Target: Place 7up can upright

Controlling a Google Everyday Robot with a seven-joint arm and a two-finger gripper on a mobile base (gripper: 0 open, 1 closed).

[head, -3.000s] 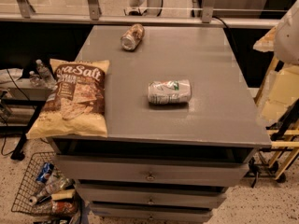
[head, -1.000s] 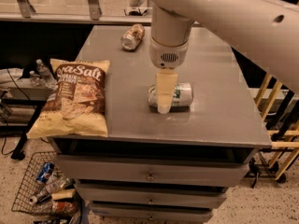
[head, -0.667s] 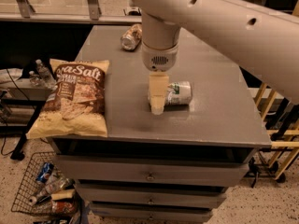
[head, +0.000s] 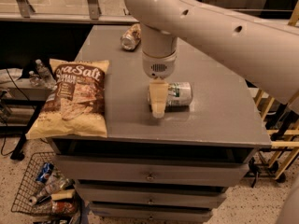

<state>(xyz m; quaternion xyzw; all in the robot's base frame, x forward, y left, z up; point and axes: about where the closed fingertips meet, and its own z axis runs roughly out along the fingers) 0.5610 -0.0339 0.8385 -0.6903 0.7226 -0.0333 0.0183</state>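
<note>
The 7up can (head: pixel 180 94) lies on its side on the grey table top (head: pixel 219 120), near the middle front, silver with green print. My gripper (head: pixel 158 101) hangs straight down from the big white arm (head: pixel 210 27) and sits at the can's left end, covering that end from this view. Its tip is low, close to the table surface. Whether it touches the can cannot be told.
A brownish can (head: pixel 130 37) lies on its side at the table's far edge. A sea salt chip bag (head: pixel 74 97) lies flat at the left front, overhanging the corner. Drawers (head: pixel 149 176) are below; a wire basket (head: pixel 44 190) stands on the floor left.
The arm came into view over the table and lowered onto the can. Over the last second the gripper shifted left, from over the can's middle to its left end.
</note>
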